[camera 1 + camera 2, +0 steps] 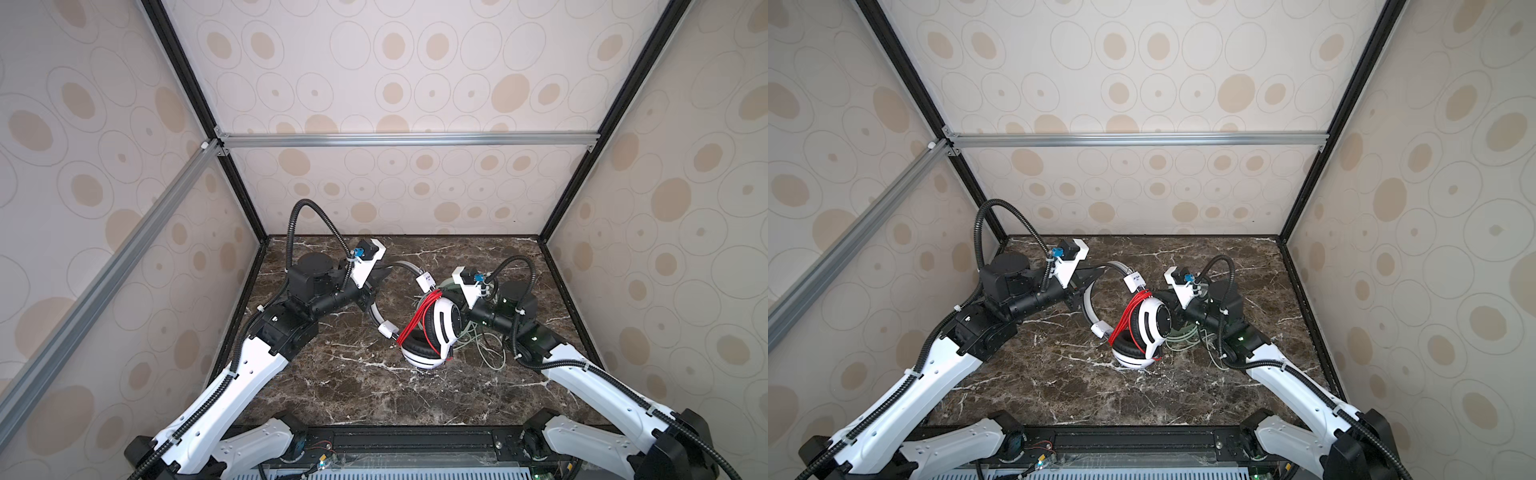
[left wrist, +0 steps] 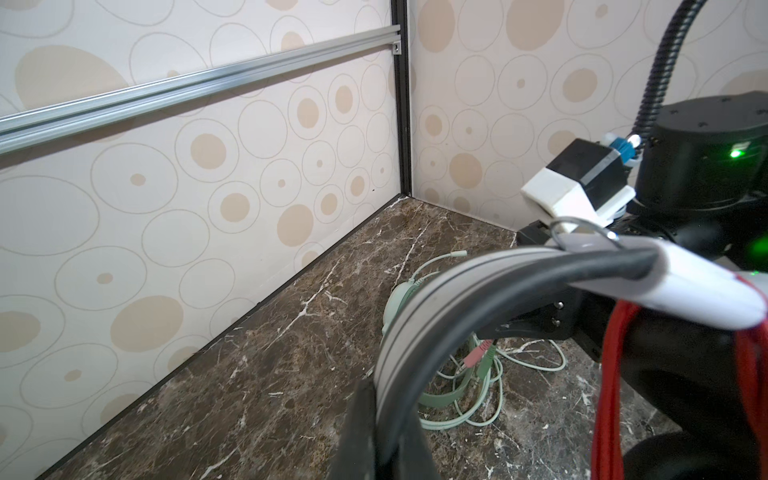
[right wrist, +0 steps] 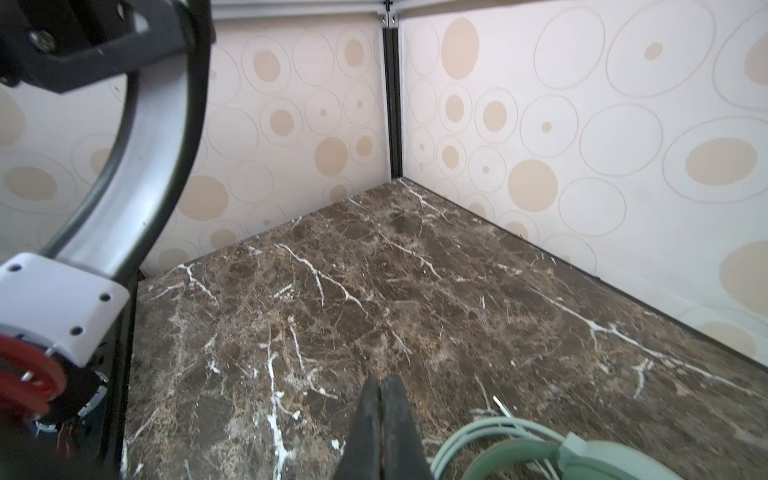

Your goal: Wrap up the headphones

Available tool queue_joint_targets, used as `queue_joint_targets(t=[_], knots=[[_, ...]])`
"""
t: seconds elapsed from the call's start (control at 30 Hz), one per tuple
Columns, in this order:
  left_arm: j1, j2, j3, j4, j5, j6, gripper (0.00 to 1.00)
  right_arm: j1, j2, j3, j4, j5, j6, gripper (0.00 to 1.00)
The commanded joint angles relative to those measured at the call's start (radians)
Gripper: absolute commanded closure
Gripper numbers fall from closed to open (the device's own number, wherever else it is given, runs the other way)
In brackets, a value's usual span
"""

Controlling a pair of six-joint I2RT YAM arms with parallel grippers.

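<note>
Nearness favours right gripper [image 3: 380,380], jaws pressed together empty just beside mint headset [image 3: 602,457]; left gripper [image 2: 384,415] pinches white headset [image 1: 444,328].

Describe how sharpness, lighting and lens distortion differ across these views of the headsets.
In both top views, light is soft and even, and the wide lens splays the black frame posts outward. In the left wrist view, the white headset's headband sits close and soft-edged, and a green status light flares. In the right wrist view, the red cord is smeared, while the marble tabletop stays sharp.
</note>
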Motion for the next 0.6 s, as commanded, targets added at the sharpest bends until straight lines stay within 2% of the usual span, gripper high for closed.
queue_joint_targets(t=[0.0, 0.3, 0.57], knots=[[-0.007, -0.040, 0.096, 0.164, 0.085, -0.104, 1.00, -0.012, -0.006, -0.032, 0.092, -0.046, 0.072, 0.97], [-0.008, -0.007, 0.152, 0.207, 0.111, -0.159, 1.00, -0.012, 0.010, -0.110, 0.337, -0.096, 0.235, 0.90], [-0.008, 0.007, 0.182, 0.208, 0.100, -0.191, 1.00, -0.012, -0.001, -0.118, 0.370, -0.120, 0.260, 0.80]])
